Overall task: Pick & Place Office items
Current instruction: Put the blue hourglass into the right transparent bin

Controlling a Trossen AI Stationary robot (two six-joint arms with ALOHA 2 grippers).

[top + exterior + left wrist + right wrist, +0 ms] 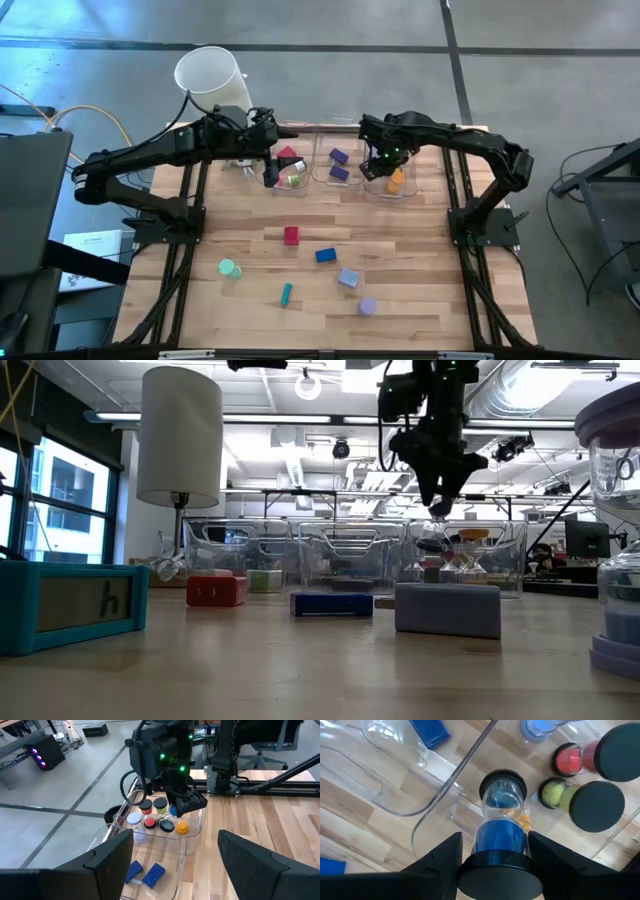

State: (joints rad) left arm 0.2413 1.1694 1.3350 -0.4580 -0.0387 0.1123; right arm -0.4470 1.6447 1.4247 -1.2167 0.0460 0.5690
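High view had the job maybe two-thirds done. The three bins (318, 128) sat at 12 o'clock on the table, already stocked: blocks in the left and middle ones, sand timers in the right one.

The right gripper (501, 856) hung over the right bin, clamped on a blue sand timer, so I'd guess that one was about to get dropped in. The left gripper (270, 172) hovered over the left bin with fingers wide apart and nothing between them.

There were six pieces loose toward 6 o'clock:
- red block (291, 235)
- blue block (325, 256)
- lavender block (348, 279)
- green sand timer
- teal stick (286, 293)
- lavender sand timer

The hard part was that both arms covered a good chunk of the left and right bins, so I couldn't get an exact count inside. In the low view the nearest pieces were cut off at the edges.
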